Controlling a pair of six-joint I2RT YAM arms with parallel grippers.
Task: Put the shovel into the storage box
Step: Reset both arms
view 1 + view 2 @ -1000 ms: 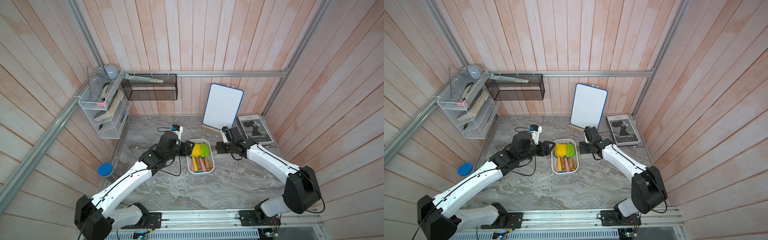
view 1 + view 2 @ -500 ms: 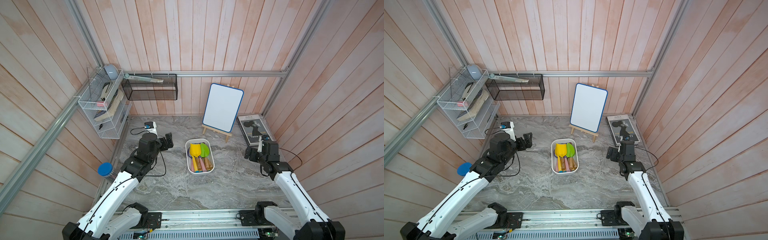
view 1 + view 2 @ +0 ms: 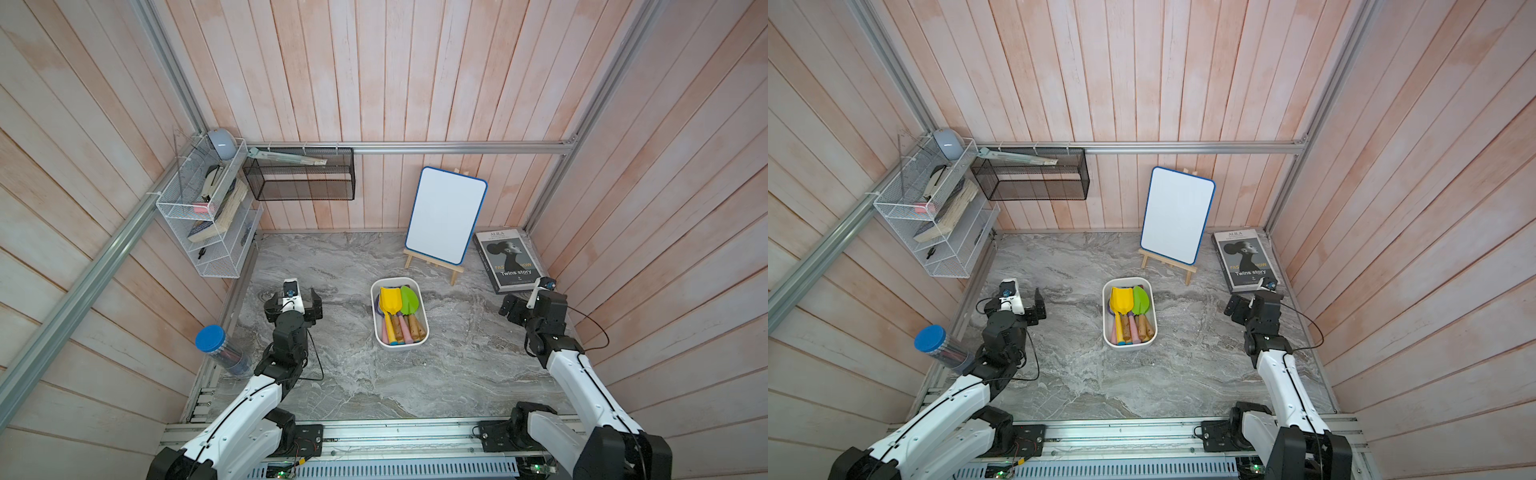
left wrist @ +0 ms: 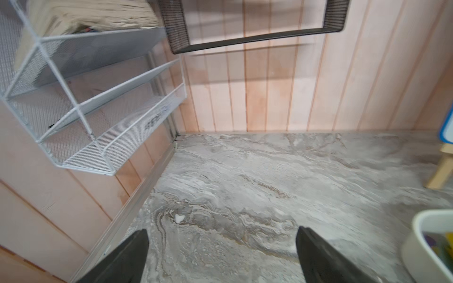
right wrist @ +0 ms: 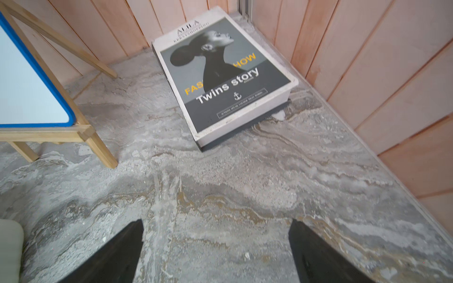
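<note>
Top views, both: storage box (image 3: 401, 347) (image 3: 1128, 345) near the middle of the tabletop (image 3: 340, 386). Inside it, yellow shovel (image 3: 390, 300) and green shovel (image 3: 409, 298) side by side, blades toward the far edge, among other handles. Left pincer (image 3: 294, 297) by the left edge and right pincer (image 3: 528, 301) by the right edge, each well apart from the box.

Left wrist view: left pincer (image 4: 221, 230) spread wide over bare marble, gripping nothing. Only a corner of the storage box (image 4: 416, 235) in sight. White wire rack (image 4: 98, 137) and black mesh basket (image 4: 245, 40) on the walls.

Right wrist view: right pincer (image 5: 216, 223) likewise wide and empty above bare tabletop. Book (image 5: 220, 80) flat in the far right corner, whiteboard (image 5: 24, 85) on its easel nearby.
</note>
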